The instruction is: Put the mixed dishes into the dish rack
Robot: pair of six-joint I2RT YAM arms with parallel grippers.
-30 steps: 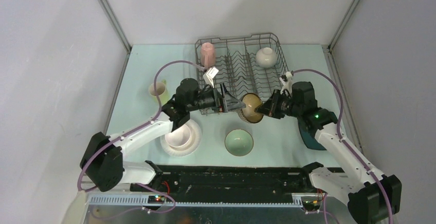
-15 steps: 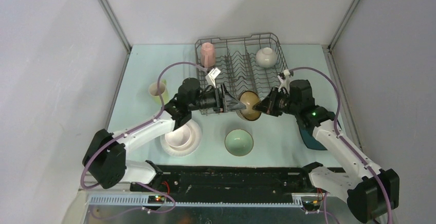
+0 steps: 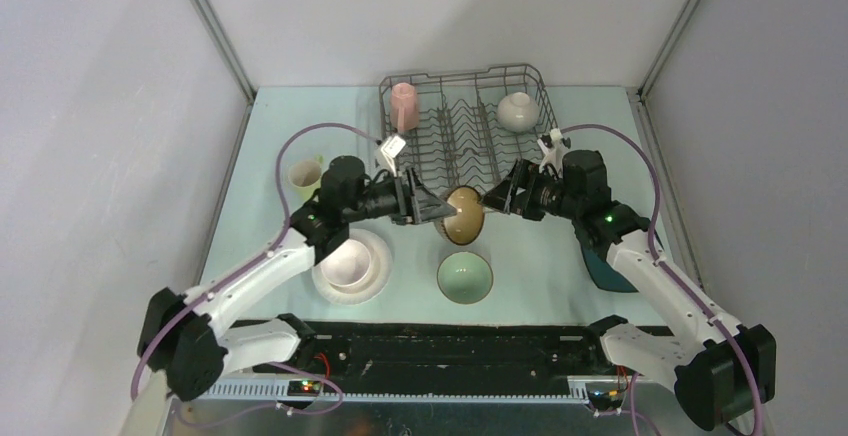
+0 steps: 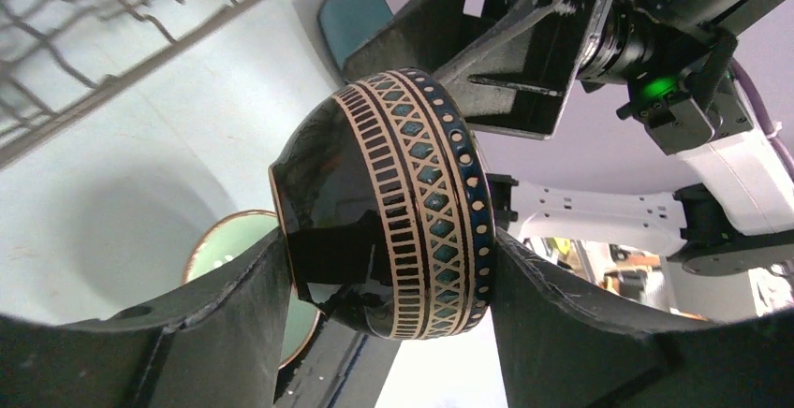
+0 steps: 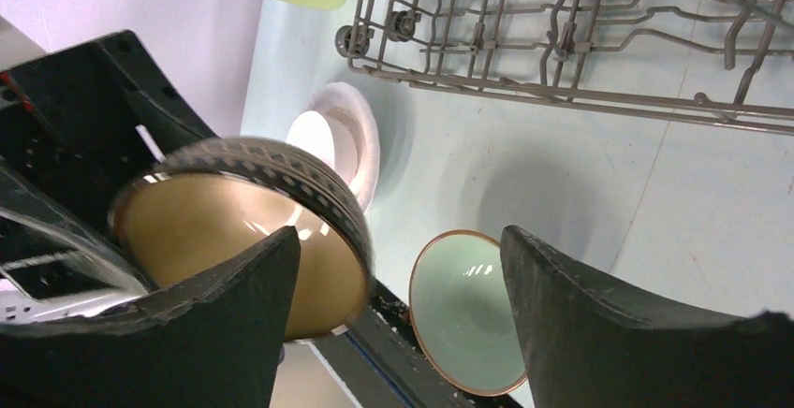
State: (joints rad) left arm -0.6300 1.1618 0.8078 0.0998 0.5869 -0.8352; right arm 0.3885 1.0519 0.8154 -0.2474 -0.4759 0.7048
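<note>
Clamping brown bowl (image 4: 374, 165) in left gripper (image 4: 389, 244) | right gripper (image 5: 401, 238) spread, empty | teal plate (image 3: 598, 274) mostly hidden

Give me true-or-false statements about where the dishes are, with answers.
The brown bowl sits between the left gripper's jaws. True.
The pink mug stands outside the dish rack. False: it is inside, far left corner.
The pale green bowl lies on the table, opening up. True.
The white bowl rests on the round white plate. False: it is in the rack; the pale pink bowl is on that plate.
The right gripper's jaws clamp the brown bowl. False: they stand open.
</note>
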